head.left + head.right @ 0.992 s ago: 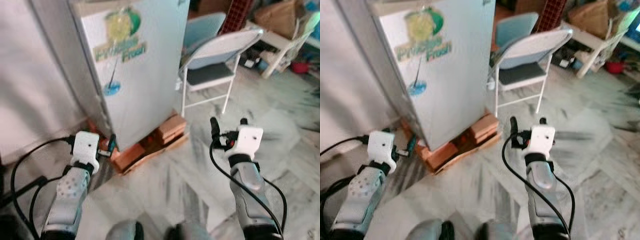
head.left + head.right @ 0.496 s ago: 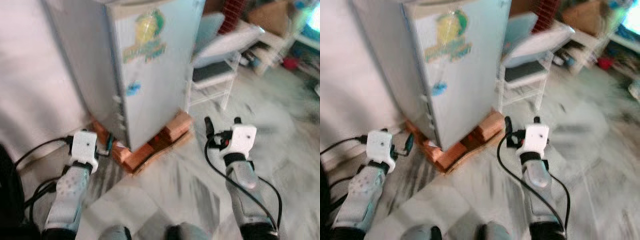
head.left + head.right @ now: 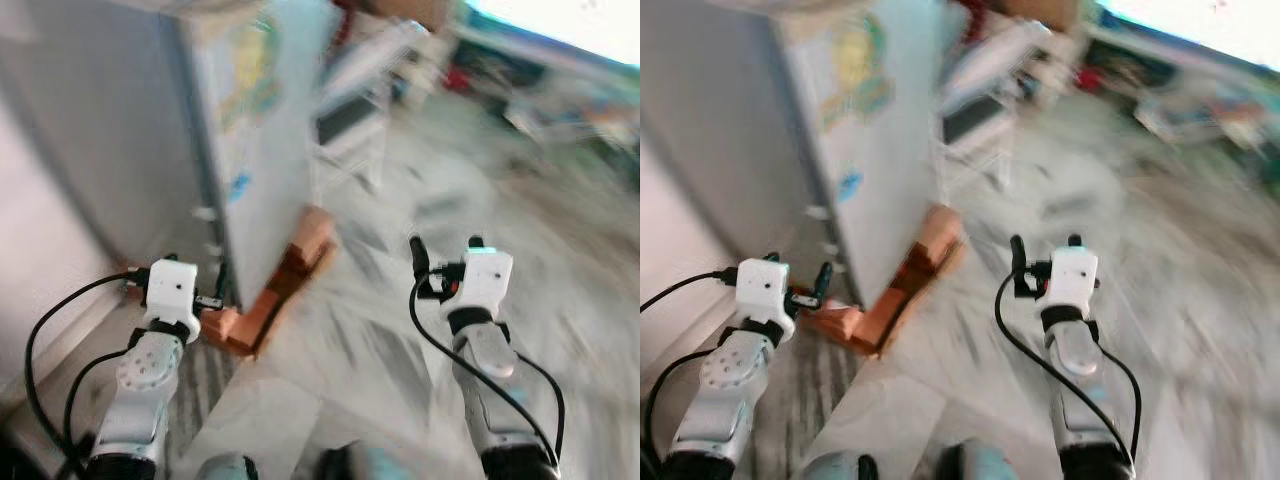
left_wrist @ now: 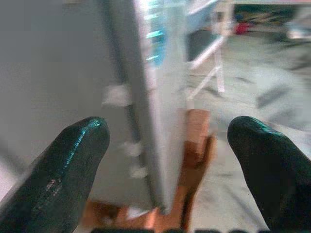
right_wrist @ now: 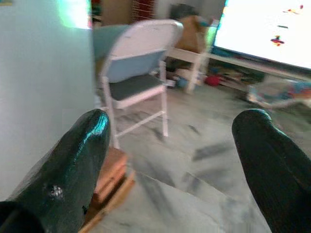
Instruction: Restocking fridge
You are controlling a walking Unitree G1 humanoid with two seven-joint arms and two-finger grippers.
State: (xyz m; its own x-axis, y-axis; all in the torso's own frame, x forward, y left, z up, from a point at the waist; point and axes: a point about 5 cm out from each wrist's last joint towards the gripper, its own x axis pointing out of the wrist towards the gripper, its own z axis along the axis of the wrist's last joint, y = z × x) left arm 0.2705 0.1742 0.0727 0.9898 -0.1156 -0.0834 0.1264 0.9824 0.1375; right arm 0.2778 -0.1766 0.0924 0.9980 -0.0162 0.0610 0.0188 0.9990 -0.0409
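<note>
Two pincers are riding out in front of the robot, both spread wide and carrying nothing, which suits a walk toward the work rather than a grasp. Low in the left of the left eye view, the left pincer (image 3: 195, 290) is pointing at the base of the fridge (image 3: 240, 120); in its wrist view the two black fingertips (image 4: 73, 160) are framing the fridge's corner edge. Low and right of centre, the right pincer (image 3: 445, 245) is aiming over the marble floor (image 3: 400, 330), its wrist view looking toward a folding chair (image 5: 136, 63).

Standing in the upper left of the frame, the fridge is raised on bricks (image 3: 290, 275), probably to keep it off the floor. Its door seems shut. Blur is smearing the whole scene, so restocking has likely not begun; no stock is discernible.
</note>
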